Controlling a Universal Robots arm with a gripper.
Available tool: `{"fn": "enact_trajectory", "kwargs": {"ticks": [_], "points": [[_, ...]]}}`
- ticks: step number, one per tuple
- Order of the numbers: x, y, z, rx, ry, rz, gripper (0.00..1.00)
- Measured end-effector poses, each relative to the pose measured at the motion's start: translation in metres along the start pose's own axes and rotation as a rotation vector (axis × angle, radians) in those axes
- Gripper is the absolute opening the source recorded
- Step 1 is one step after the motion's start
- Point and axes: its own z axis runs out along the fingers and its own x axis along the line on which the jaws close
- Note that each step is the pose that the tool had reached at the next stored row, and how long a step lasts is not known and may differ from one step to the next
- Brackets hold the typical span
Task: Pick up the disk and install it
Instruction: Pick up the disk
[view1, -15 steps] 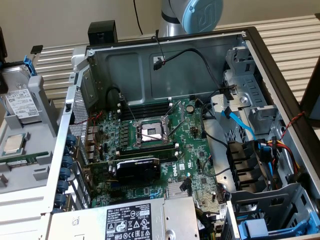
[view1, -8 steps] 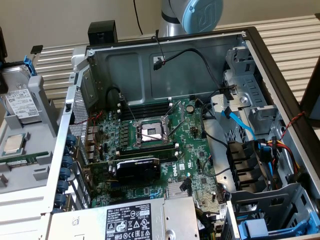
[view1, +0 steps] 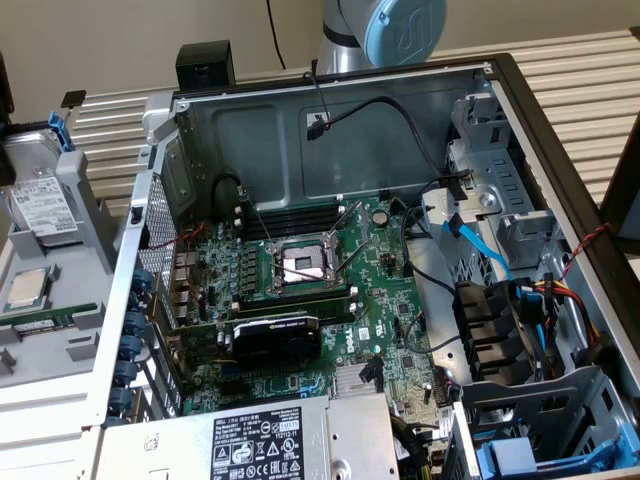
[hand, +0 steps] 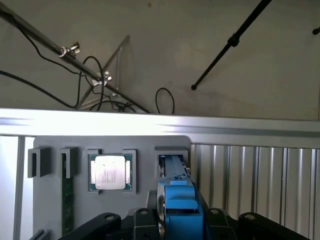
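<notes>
The disk (view1: 40, 200) stood on edge in a slot of the grey holder tray (view1: 88, 205), at about 9 o'clock from the open computer case (view1: 340, 110) in the exterior view. Its white label faced the camera, with the blue carrier frame rising at its upper edge.

In the wrist view the disk (hand: 179, 200) ran edge-on straight between the jaws of the gripper (hand: 180, 222). The dark jaw pieces sat flush against both flanks of the blue carrier, clamped on it, and the black outer links spread wide to either side. The disk's far end was still seated in the tray's (hand: 145, 145) slot.

A processor chip (view1: 28, 288) lay flat in the tray at about 6 o'clock from the disk, with a green memory stick (view1: 40, 322) just beyond it. Both also showed in the wrist view, the chip (hand: 110, 172) beside the disk's slot and the stick (hand: 67, 200) past the chip.

The slatted desk (view1: 570, 70) carried the case. The arm (view1: 385, 30) rose at the case's 12 o'clock.
</notes>
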Motion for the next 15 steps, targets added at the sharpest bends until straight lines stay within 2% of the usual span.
{"fn": "enact_trajectory", "kwargs": {"ticks": [4,9,12,15], "points": [[-0.0001,0.0,-0.0006,0.0048,0.0001,0.0,0.38],[-0.0002,-0.0001,-0.0003,0.0035,0.0005,0.0,0.38],[-0.0002,-0.0002,0.0005,-0.0053,0.0021,0.0,0.38],[-0.0002,-0.0002,0.0012,-0.0217,0.0048,0.001,0.38]]}}
